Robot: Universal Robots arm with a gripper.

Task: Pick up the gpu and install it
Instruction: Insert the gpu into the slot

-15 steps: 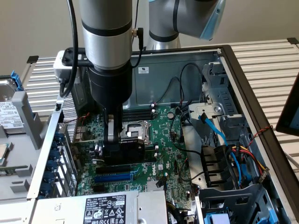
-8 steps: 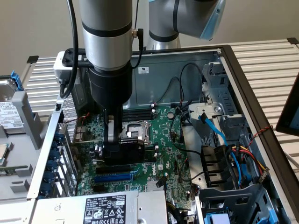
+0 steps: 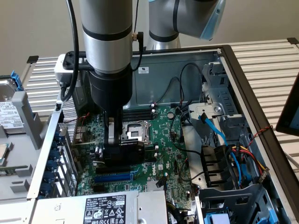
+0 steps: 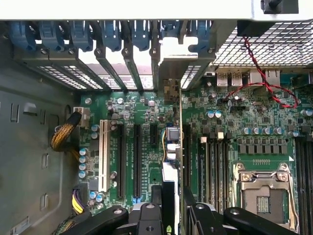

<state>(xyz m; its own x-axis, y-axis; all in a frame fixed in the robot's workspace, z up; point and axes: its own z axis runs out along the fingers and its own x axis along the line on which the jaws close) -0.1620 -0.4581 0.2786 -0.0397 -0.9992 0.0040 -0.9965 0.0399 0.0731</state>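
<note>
The gpu (image 3: 127, 151) stands on edge low over the green motherboard (image 3: 163, 135), its black shroud facing the exterior camera. My gripper (image 3: 114, 156) comes straight down onto it and is shut on it. In the wrist view the two black fingers (image 4: 146, 218) flank the gpu (image 4: 168, 181), which shows edge-on between the long black expansion slots (image 4: 137, 156). Its silver end bracket (image 4: 168, 63) reaches the rear slot openings of the case. Whether the card's lower edge sits in a slot I cannot tell.
The open PC case holds a bare CPU socket (image 3: 135, 130) beside the card, a blue slot (image 3: 112, 177) in front of it and a power supply (image 3: 103, 207). Coloured cables (image 3: 224, 158) and drive bays crowd the exterior view's right. Blue bracket clips (image 4: 112, 36) line the rear wall.
</note>
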